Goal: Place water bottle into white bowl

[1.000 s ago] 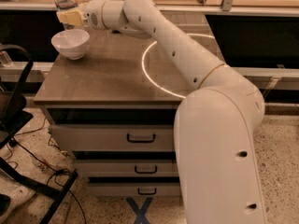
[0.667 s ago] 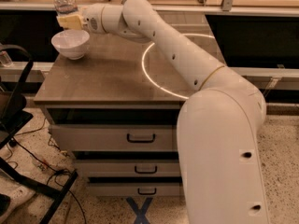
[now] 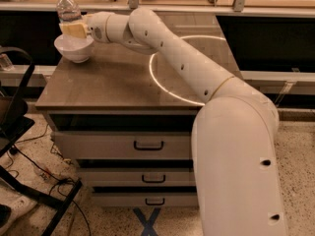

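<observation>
Jaws clamp the bottle (image 3: 67, 8) upright just above the bowl (image 3: 75, 50) at the bench (image 3: 113, 82) far-left corner; next, I reckon, lower it in and release.

We examined a single camera view. It looked from high up, close behind the robot's arm (image 3: 197, 77), facing forward and steeply down onto the cabinet top (image 3: 113, 82). The arm's thick base segment sat nearest the lens and filled the lower right. The drawers (image 3: 147, 145) faced us below the top, with the floor (image 3: 295, 141) showing at the lower edges. Farthest from the lens, at the top's far left corner, the gripper (image 3: 74, 30) clasped the water bottle (image 3: 67, 6) over the white bowl (image 3: 75, 50).
</observation>
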Controlling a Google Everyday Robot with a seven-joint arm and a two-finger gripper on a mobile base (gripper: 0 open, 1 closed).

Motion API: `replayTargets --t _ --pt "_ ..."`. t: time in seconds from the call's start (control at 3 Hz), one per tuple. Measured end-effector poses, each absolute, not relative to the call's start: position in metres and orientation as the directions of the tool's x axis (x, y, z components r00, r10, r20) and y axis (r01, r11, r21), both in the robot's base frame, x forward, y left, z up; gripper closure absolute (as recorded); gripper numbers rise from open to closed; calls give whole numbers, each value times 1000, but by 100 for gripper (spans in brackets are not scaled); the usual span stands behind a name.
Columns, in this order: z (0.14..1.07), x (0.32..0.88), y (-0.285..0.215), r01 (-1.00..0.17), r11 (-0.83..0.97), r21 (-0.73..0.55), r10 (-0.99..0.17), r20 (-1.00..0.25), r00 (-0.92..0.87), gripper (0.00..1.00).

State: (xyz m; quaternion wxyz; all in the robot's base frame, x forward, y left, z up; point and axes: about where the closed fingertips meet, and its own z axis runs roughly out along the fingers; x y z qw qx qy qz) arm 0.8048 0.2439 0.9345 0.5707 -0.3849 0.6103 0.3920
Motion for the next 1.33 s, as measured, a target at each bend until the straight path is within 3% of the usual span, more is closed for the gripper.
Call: replayTargets --t 0.67,1.0,1.33 --pt "932 802 251 -920 389 41 -19 -998 -53 56" --pt "932 801 255 -922 384 42 -19 -998 -54 25" --pt "931 800 257 -924 380 43 -19 -998 -54 3"
